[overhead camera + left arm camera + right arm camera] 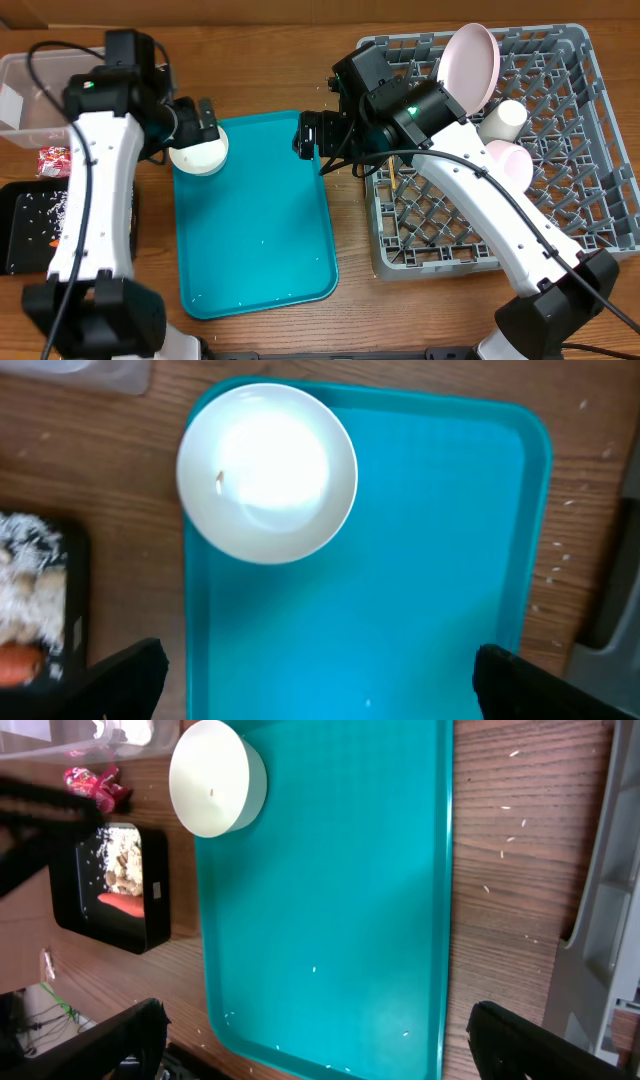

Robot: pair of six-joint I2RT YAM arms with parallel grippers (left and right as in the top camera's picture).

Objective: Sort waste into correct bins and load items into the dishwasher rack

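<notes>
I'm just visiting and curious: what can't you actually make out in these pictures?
Clear tub: overhead, cut by the edge, partly behind the left arm.
Black tray: overhead, right side under that arm.
Dishwasher rack: overhead, strip from far left to near right hidden by the right arm.
White bowl: left wrist, glare; speck inside too small to name.

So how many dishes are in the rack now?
3: pink plate upright at the rack's far edge, white cup nearer, pink bowl beside the cup. The right arm may hide others.
</notes>
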